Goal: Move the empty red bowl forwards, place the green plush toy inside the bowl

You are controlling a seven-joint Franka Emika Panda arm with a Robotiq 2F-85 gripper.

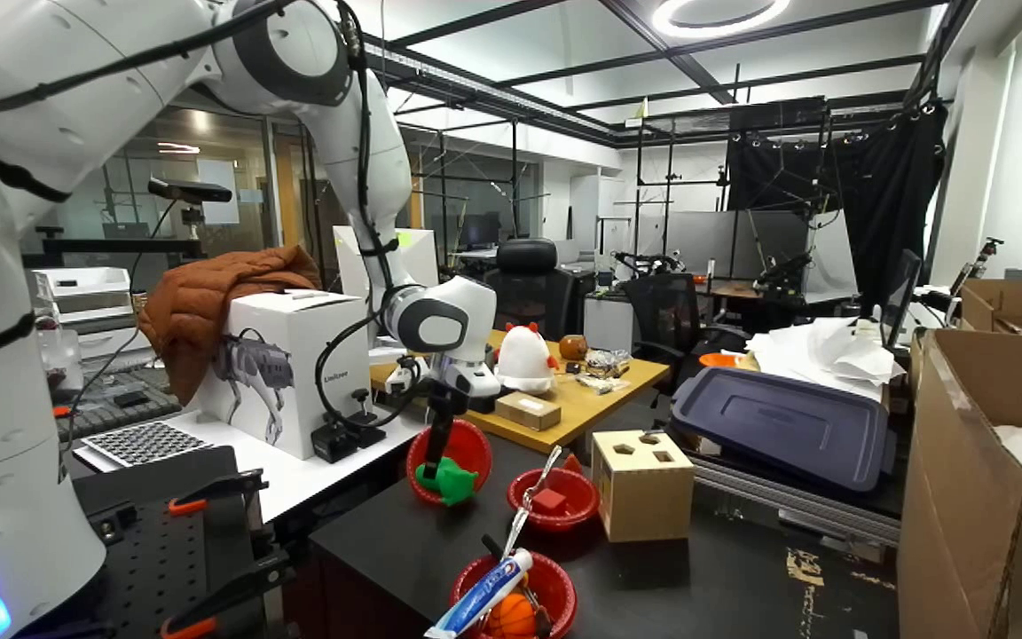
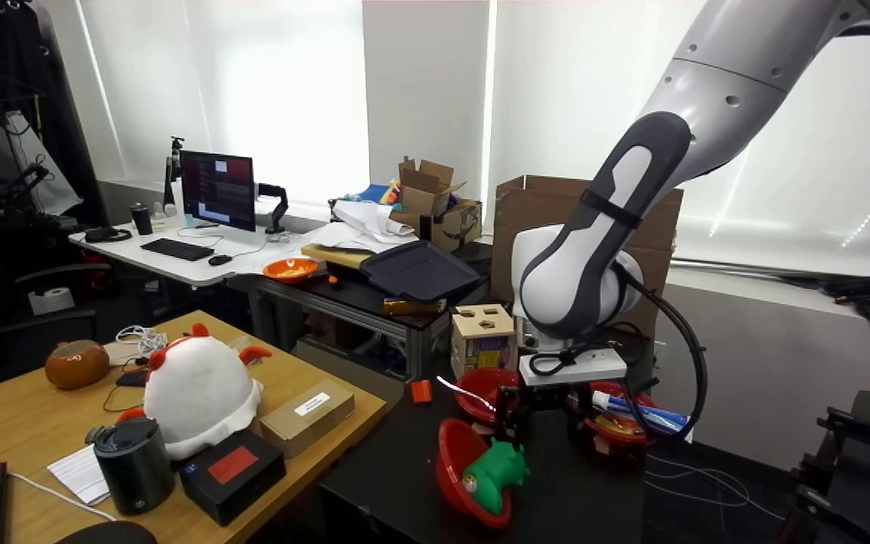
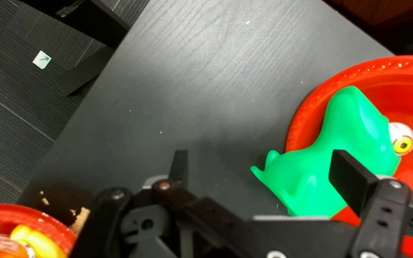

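Note:
The red bowl [image 1: 471,444] stands tilted on the dark table; its raised side also shows in an exterior view [image 2: 456,446]. The green plush toy [image 1: 455,484] lies over its low rim, head inside and tail end hanging outside, as in an exterior view [image 2: 499,470]. In the wrist view the toy [image 3: 310,175] covers part of the bowl [image 3: 411,95] at the right. My gripper [image 3: 258,161] is open and empty, its right finger in front of the toy, its left finger over bare table. The gripper also shows in both exterior views [image 1: 434,461] [image 2: 543,408].
Another red bowl [image 1: 555,524] with a red block stands near the wooden shape box [image 1: 640,506]. A red bowl [image 1: 567,605] with orange pieces and a toothpaste tube [image 1: 486,595] stands at the near side. A loose red block [image 2: 421,391] lies near the table edge.

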